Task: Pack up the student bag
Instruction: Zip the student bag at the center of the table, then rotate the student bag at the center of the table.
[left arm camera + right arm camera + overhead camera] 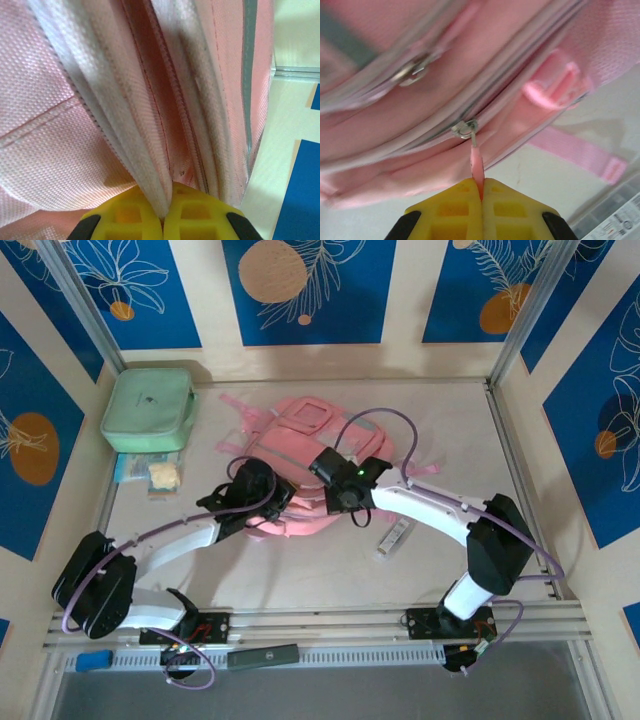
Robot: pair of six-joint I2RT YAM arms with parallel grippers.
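Observation:
The pink student bag (pixel 300 435) lies flat in the middle of the table, straps spread toward the back. My left gripper (pixel 278 502) is at the bag's near left edge. In the left wrist view its yellow fingers (pixel 200 220) are shut on a pale fold of the bag's fabric (pixel 150 180) beside a zip line. My right gripper (pixel 335 502) is at the bag's near edge, right next to the left one. In the right wrist view this gripper (pixel 482 187) is shut on the pink zipper pull tab (pixel 477 165), which hangs from a metal slider (pixel 465 128).
A mint-green square zipped case (pixel 150 408) sits at the back left, with small packets (pixel 163 476) in front of it. A long narrow packaged item (pixel 396 537) lies right of the bag. Metal frame posts and patterned walls close in the table.

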